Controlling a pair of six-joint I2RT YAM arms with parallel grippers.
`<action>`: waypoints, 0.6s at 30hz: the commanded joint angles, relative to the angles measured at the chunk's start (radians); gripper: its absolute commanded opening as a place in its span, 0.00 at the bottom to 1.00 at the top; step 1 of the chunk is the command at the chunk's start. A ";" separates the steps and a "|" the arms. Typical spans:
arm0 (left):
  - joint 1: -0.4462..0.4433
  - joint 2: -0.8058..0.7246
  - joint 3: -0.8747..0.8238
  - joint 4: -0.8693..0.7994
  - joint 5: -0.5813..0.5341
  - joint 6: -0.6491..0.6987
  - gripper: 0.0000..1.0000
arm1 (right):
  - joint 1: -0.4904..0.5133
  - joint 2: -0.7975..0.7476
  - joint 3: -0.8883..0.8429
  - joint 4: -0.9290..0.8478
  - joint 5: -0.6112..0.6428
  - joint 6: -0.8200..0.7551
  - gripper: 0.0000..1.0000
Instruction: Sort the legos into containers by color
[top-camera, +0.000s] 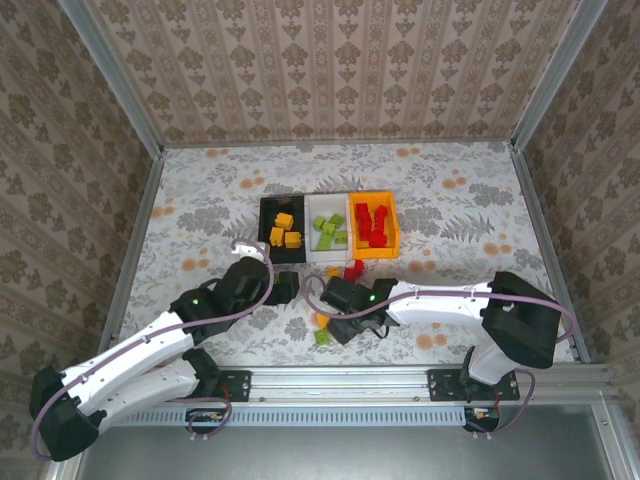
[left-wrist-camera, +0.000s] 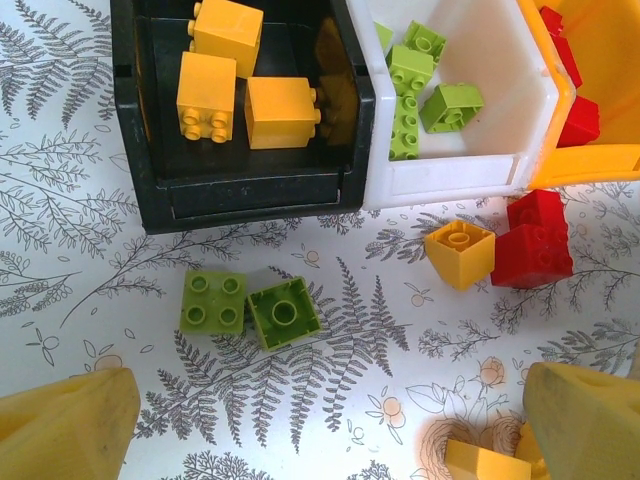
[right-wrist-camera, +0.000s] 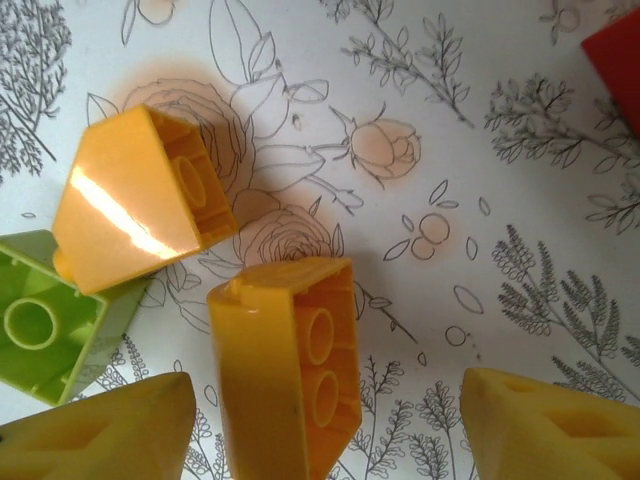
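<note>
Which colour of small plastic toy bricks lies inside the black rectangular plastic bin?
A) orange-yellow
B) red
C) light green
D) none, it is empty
A: in the left wrist view, orange-yellow plastic toy bricks lie inside the black rectangular plastic bin.

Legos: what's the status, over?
Left fingers open, two green legos ahead. Right fingers open astride an orange-yellow lego. Bins partly filled, sorting unfinished.

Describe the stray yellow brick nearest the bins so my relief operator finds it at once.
Find the white bin, middle of the row. Just before its front wall lies a tilted, upturned yellow brick. It is the yellow one right beside two red bricks.
</note>
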 joint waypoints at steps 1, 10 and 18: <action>0.010 -0.012 -0.015 -0.016 -0.015 -0.023 1.00 | -0.001 -0.005 0.000 -0.011 0.015 -0.006 0.78; 0.018 -0.023 -0.020 -0.024 -0.019 -0.022 1.00 | 0.001 0.098 0.016 0.018 0.007 -0.006 0.65; 0.026 -0.025 -0.023 -0.018 -0.013 -0.019 1.00 | -0.004 0.062 -0.015 0.060 0.015 -0.006 0.42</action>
